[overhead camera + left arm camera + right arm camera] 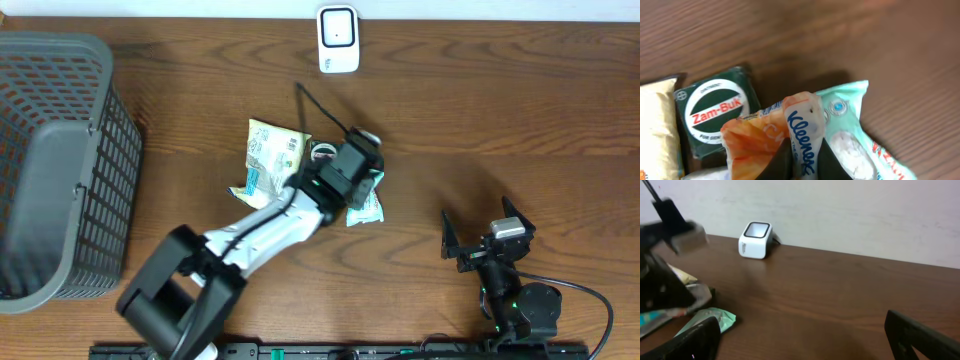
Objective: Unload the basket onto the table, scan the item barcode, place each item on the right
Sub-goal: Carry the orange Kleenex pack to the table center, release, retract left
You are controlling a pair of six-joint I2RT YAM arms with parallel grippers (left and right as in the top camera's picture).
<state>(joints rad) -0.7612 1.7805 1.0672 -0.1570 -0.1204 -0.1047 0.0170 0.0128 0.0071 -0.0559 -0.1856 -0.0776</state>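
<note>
My left gripper [805, 162] is shut on a Kleenex tissue pack [801, 125] with an orange and white wrapper, its dark fingers [782, 161] pinching the pack's white edge. From overhead the left gripper [360, 165] sits over the small pile of items at the table's middle. No barcode shows on the pack. The white barcode scanner [338, 40] stands at the table's far edge, also in the right wrist view as the scanner [756, 240]. My right gripper [487, 240] hovers open and empty at the front right, well apart from the pile.
Around the held pack lie a green Zam-Buk tin [717, 112], a teal packet [850, 135] and a cream packet [272, 160]. A grey mesh basket [60, 170] fills the left side. Bare wood lies between the pile and the scanner.
</note>
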